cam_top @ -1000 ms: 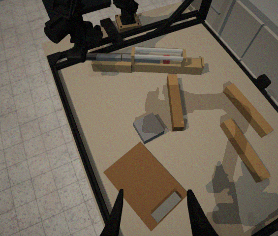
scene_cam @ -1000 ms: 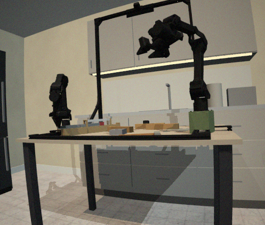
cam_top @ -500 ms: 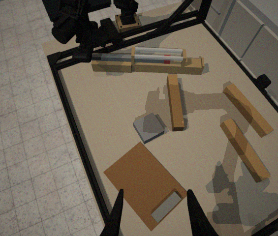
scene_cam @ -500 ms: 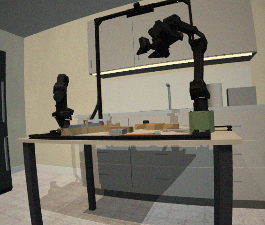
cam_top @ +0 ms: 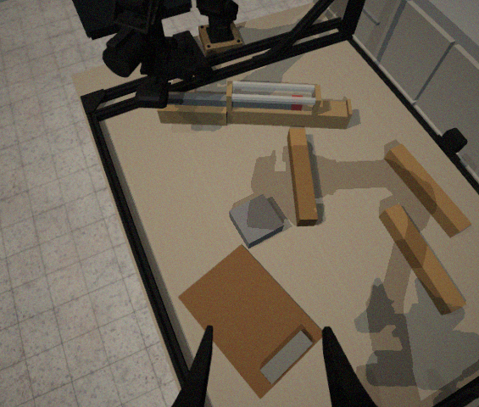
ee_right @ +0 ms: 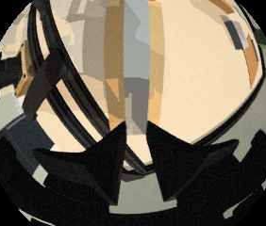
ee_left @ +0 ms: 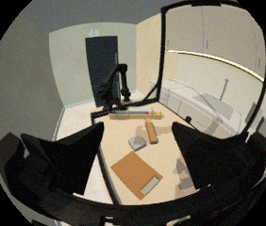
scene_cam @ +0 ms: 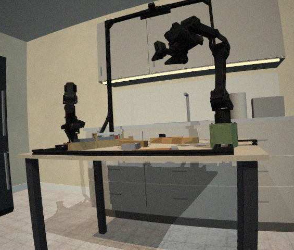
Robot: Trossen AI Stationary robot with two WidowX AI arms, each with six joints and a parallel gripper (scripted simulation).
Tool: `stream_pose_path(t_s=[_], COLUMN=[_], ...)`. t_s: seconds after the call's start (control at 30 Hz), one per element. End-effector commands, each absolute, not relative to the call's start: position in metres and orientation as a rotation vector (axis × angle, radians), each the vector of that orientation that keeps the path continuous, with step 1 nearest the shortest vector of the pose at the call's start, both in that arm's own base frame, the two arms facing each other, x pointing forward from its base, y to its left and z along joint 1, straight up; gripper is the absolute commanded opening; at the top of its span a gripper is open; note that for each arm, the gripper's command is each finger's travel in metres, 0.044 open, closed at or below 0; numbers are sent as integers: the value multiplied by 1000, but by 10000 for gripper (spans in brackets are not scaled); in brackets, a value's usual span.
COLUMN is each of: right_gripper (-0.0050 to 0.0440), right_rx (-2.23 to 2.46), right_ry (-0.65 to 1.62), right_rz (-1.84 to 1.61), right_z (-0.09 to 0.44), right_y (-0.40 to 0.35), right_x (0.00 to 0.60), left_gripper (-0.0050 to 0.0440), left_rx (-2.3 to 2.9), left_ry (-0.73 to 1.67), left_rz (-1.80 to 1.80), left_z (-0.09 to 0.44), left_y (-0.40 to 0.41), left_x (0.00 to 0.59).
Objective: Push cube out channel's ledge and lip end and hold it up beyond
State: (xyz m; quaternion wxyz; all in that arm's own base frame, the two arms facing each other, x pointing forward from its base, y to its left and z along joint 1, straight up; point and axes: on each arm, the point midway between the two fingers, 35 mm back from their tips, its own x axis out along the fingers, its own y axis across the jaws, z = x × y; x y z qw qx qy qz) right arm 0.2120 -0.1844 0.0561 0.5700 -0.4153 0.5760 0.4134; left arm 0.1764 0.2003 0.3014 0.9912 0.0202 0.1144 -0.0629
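Observation:
A red cube sits inside the channel, under clear rails, nearer the ledge with the raised lip. A grey bar lies along the channel from the other end; grey shows right up to the cube. My right gripper is shut on the bar's outer end, outside the channel's far-from-ledge end. My left gripper is open and empty, high above the table.
A grey block lies near a brown sheet bearing a pale strip. One wooden bar lies near the channel's ledge half. Two more wooden bars lie farther off. A black frame edges the table.

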Motion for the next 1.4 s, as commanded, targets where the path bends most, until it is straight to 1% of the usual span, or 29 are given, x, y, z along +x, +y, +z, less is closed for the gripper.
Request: stream_pose_path(t_s=[0.0,1.37], right_gripper=[40,40], right_rx=[-975,-975], right_ry=[1342,1342], right_rz=[975,975], right_z=[56,56], right_y=[-175,-126], right_x=[214,230], left_gripper=[400,400], left_rx=[41,41], left_ry=[226,226], left_rz=[-126,-126], left_z=[302,302], left_y=[200,200], left_x=[176,176])
